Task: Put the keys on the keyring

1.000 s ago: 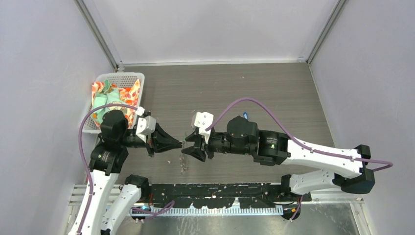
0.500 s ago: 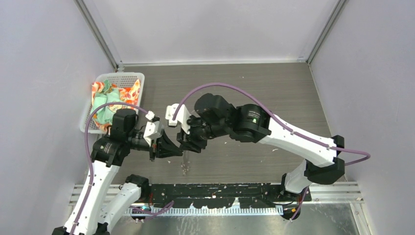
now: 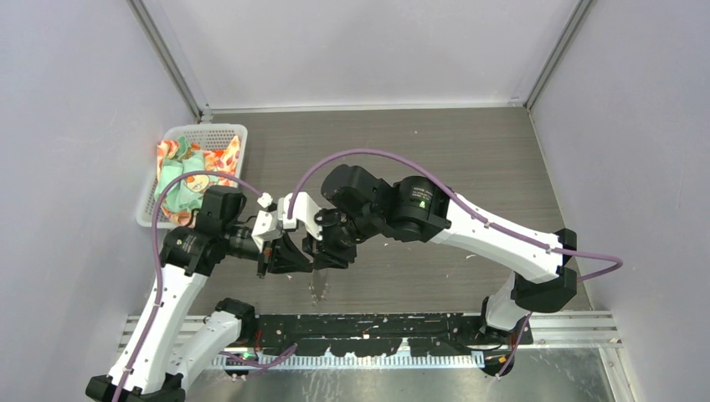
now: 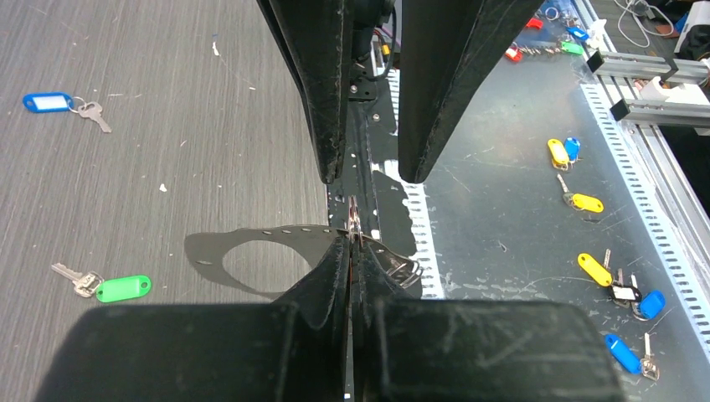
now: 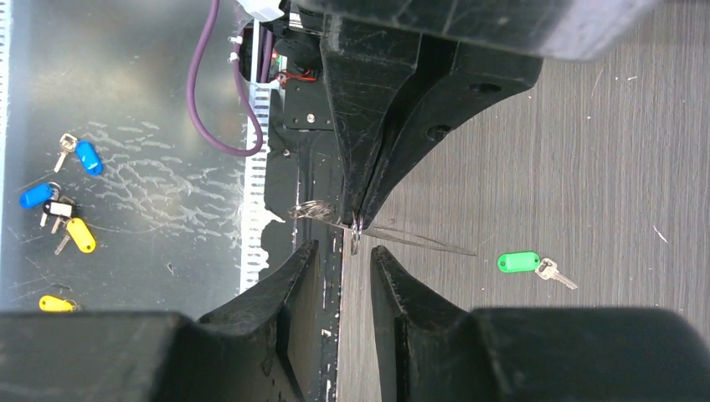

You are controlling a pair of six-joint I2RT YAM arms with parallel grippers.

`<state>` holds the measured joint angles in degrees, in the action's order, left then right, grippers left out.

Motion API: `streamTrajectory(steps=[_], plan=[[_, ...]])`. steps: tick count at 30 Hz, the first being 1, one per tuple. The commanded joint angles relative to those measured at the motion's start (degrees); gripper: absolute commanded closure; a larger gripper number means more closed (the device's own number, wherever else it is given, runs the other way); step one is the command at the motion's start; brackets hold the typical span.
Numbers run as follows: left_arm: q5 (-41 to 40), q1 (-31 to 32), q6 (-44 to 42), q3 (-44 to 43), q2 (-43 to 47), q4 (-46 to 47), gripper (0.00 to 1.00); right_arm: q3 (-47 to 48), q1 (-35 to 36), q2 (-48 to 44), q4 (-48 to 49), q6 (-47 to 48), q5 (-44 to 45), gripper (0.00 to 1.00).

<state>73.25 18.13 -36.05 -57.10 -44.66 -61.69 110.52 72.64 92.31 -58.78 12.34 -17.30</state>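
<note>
The keyring (image 4: 354, 219) is pinched in your closed left hand (image 4: 350, 244); your right hand (image 5: 343, 249) stands open beside it, empty.

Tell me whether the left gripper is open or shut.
Shut. In its wrist view the left gripper has its fingers meeting tip to tip, pinching the keyring.

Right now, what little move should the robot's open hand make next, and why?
Probably ease the right gripper forward a little and close it on the keyring. Its fingers are open, and the ring sits just ahead of their gap, pinched by the shut left gripper. The green-tagged key lies loose on the table, not on the ring yet.
</note>
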Motion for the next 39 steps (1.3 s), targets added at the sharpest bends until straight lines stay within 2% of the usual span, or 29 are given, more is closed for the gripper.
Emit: streamTrajectory(steps=[1,18,20,26,39], plan=[[2.1,0.4,-0.3,-2.4,0.4,-0.2,1.00,0.8,0.2,0.0,2.4,0.3,-1.2,0.66],[2.3,0.6,3.8,-2.5,1.0,3.2,1.00,-6.0,0.1,-1.3,8.6,-2.5,-2.4,0.70],[2.4,0.6,3.8,-2.4,1.1,3.2,0.99,-8.1,0.1,-2.5,10.7,-3.2,-2.2,0.74],[2.6,0.6,3.9,-2.2,1.2,3.2,0.99,-12.2,0.1,-5.3,16.3,-3.9,-0.7,0.95],[2.2,0.6,3.9,-2.0,1.6,3.3,0.99,-10.9,-0.5,-5.2,10.1,-2.7,-0.6,0.99]])
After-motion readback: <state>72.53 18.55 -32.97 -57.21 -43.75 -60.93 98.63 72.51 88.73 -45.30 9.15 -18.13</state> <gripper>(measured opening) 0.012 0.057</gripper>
